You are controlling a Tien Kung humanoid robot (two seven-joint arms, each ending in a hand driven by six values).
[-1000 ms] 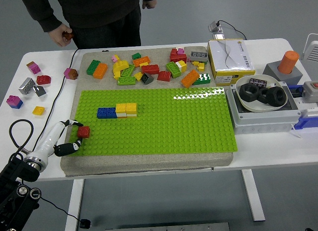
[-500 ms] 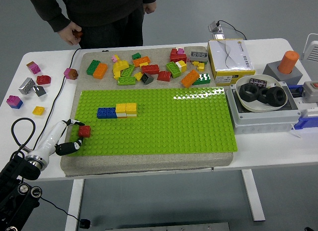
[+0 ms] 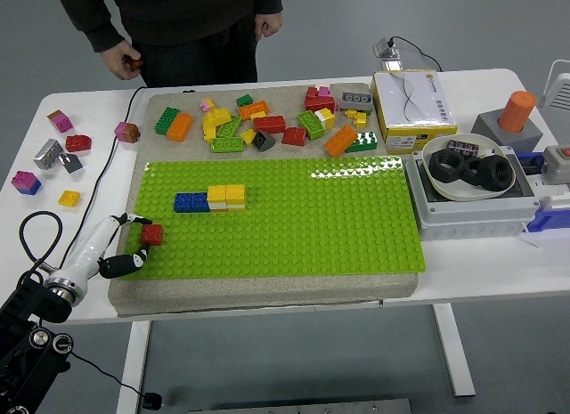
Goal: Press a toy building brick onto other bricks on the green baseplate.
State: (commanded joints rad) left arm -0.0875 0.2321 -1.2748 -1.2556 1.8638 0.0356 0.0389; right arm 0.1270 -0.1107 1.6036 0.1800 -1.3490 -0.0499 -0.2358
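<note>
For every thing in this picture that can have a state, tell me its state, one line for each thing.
Left hand: shut on the small red toy brick.
Small red toy brick: held at the left edge of the green baseplate, apart from the row.
Green studded baseplate: flat on the grey mat.
Blue and yellow brick row: pressed on baseplate.
White bowl: holds black rings.

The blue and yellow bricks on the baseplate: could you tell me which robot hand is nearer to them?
Left. The left robot hand holds a red brick just below-left of the blue and yellow bricks; the right is out of view.

Single head view: high, robot's side, facing forward-down over white table (image 3: 267,289); most of tabletop visible.
</note>
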